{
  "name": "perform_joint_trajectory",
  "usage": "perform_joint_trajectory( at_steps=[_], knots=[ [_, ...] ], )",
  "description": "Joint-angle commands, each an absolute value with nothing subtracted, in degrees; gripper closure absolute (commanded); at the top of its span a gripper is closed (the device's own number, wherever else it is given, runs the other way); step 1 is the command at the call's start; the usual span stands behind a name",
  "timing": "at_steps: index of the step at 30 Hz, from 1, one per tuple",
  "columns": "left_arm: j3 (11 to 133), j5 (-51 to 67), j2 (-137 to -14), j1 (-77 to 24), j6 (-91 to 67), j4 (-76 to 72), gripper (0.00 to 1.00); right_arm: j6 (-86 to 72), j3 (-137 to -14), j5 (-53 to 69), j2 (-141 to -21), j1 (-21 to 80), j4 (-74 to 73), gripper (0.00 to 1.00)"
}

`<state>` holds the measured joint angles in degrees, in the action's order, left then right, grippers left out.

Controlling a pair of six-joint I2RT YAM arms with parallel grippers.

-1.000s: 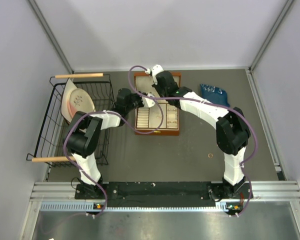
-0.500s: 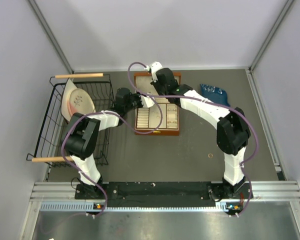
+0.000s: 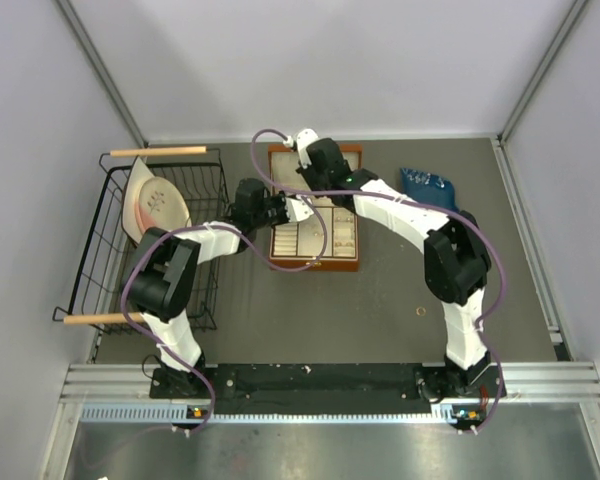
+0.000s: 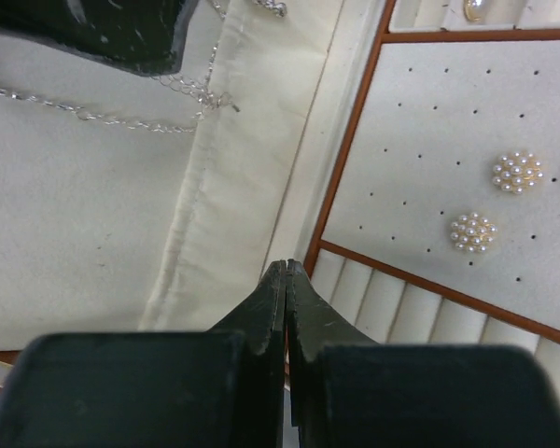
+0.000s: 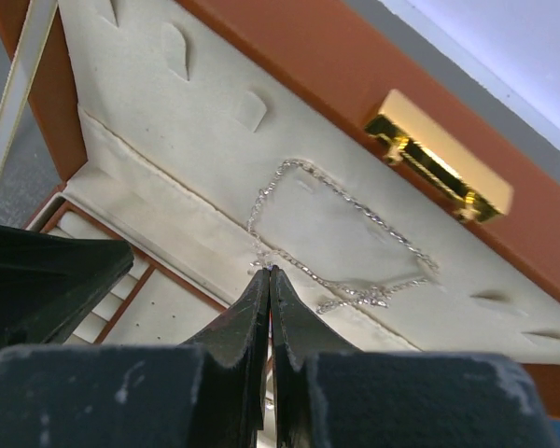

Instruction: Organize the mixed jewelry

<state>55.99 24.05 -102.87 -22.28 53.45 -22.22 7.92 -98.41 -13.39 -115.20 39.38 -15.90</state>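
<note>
- Your L arm [image 3: 176, 338] & R arm [image 3: 464, 338]: white links, black joint housings.
- Purple cable [image 3: 256, 152] runs along each.
- Fingers [image 4: 264, 313] matte black, wedge tips; R-side pair [image 5: 245, 322] has white scuff specks.

No text, label, brand, number or sign is showing legibly in any of the views. The wooden box [image 5: 289, 47] and its gold clasp [image 5: 439, 159] are presenting only plain, unmarked surfaces.
</note>
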Motion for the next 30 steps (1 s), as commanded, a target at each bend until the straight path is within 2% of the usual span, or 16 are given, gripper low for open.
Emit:
perform_joint_trajectory(
  at_steps=[1,17,18,22,25,30],
  knots=[
    [57.3,26.37,-100.64,-22.24,52.21,-21.53,1.0,8.44,-101.69,-12.39,-116.45,39.9,-15.03,1.0],
    [57.04,22.33,-98.44,-22.32,50.54,-24.87,0.99,10.55,-102.22,-14.59,-114.61,39.99,-14.77,1.0],
    [57.04,22.06,-98.09,-22.24,50.02,-26.0,0.97,10.63,-102.13,-14.68,-114.26,40.08,-14.94,1.0],
    [57.57,20.57,-98.61,-22.15,50.45,-27.33,0.74,10.99,-102.13,-15.82,-113.56,40.08,-14.94,1.0],
    [58.53,19.78,-99.84,-22.24,51.32,-27.77,0.65,11.07,-101.78,-16.17,-113.03,40.08,-15.03,1.0],
    [58.19,17.85,-101.69,-22.24,52.47,-32.07,0.59,11.16,-101.07,-16.61,-112.24,39.99,-14.94,1.0]
  ],
)
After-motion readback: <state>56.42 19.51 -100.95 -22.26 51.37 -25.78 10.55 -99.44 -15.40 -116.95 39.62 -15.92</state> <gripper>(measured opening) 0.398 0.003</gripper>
